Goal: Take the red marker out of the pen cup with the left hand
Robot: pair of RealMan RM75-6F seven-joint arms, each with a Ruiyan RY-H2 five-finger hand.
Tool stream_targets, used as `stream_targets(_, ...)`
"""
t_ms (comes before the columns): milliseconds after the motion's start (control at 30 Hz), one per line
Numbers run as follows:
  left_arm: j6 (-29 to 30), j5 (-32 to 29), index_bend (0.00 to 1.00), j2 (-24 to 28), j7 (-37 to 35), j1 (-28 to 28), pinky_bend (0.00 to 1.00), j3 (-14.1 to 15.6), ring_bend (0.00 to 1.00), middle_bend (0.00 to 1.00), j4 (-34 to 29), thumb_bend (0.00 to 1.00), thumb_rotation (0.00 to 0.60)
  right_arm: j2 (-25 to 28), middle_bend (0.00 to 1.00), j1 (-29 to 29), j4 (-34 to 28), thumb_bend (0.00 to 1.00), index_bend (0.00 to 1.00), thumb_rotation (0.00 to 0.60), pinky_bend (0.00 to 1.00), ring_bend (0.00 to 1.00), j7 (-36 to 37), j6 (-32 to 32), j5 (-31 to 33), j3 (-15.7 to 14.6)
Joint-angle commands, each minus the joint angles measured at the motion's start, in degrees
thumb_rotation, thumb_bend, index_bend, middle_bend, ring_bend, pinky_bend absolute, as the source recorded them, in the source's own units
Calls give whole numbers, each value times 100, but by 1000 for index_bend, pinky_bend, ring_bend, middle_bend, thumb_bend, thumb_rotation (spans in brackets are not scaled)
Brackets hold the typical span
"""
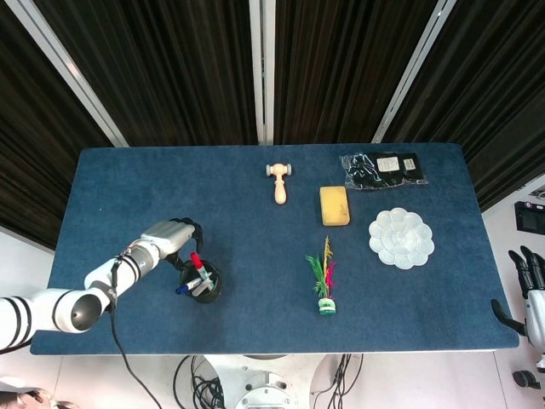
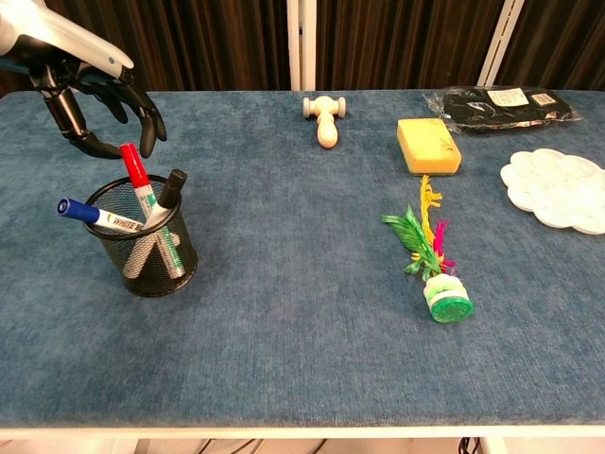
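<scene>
A black mesh pen cup (image 2: 147,244) (image 1: 203,284) stands near the table's front left. In it the red marker (image 2: 136,174) (image 1: 196,261) leans up and to the left, beside a blue marker (image 2: 83,214) and a black one (image 2: 171,188). My left hand (image 2: 95,99) (image 1: 174,237) hovers just above and behind the red cap, fingers spread and curved down, holding nothing. My right hand (image 1: 528,294) hangs off the table's right edge, fingers extended.
A feathered shuttlecock (image 2: 430,257) lies mid-table, a yellow sponge (image 2: 428,146) and a wooden mallet (image 2: 325,117) behind it. A white palette (image 2: 558,189) and a black bag (image 2: 496,106) sit at the right.
</scene>
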Motion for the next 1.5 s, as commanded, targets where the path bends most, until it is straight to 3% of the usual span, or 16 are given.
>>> stream_targets(33,-37,14,426,-5,-62,-41,85,37,0,132,24,395,600,-5,0,6,9,235,0,600,0,0,6,-18,13,2)
stream_targets(900,-230,243,544,-19,-590,-259,83,256,0,156,115,415,600,1,0,32,16,237,0,600,0,0,0,-104,72,10)
stream_targets(1133,-532,413,608,211,-933,-223,83,83,0,170,-19,416,600,1,0,22,24,237,0,600,0,0,22,-78,65,12)
stream_targets(1500,-716,805,630,811,-1359,-115,82,-182,0,183,-434,416,600,13,0,-2,6,237,0,600,0,0,36,-6,21,6)
